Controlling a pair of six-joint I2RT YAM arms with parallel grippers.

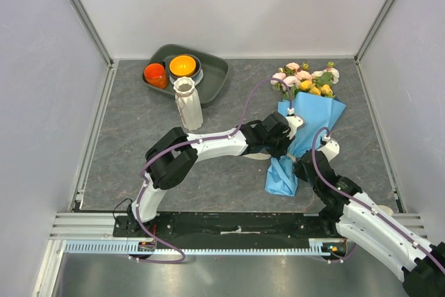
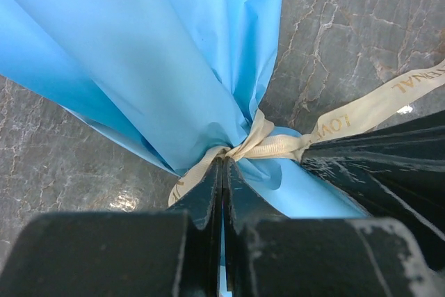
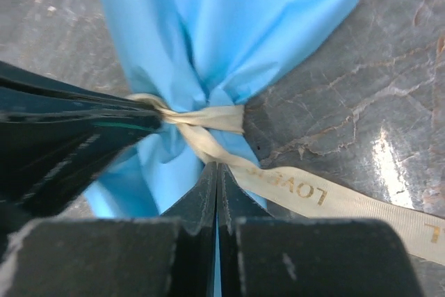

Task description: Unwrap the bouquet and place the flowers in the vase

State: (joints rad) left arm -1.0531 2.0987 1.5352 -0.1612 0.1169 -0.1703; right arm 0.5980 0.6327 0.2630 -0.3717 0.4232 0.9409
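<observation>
— Fingers (image 2: 205,203) on the left gripper (image 2: 223,166)?
— Pressed together, pinching the printed cream ribbon (image 2: 348,119) at its knot, arm bent across rightwards. The right gripper (image 3: 217,170) pinches it too.
— Writing?
— Gold "LOVE".
— Bouquet?
— The blue paper-wrapped bouquet of pink and yellow flowers (image 1: 313,113) lies near the right edge of the grey marbled table (image 1: 139,126).

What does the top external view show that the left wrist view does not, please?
Only the top external view shows the vase, the flowers and the tray with orange bowls. Only the left wrist view shows the ribbon's knot and lettering, with the left gripper shut on one strand. Both show the blue paper and the grey table.
</observation>
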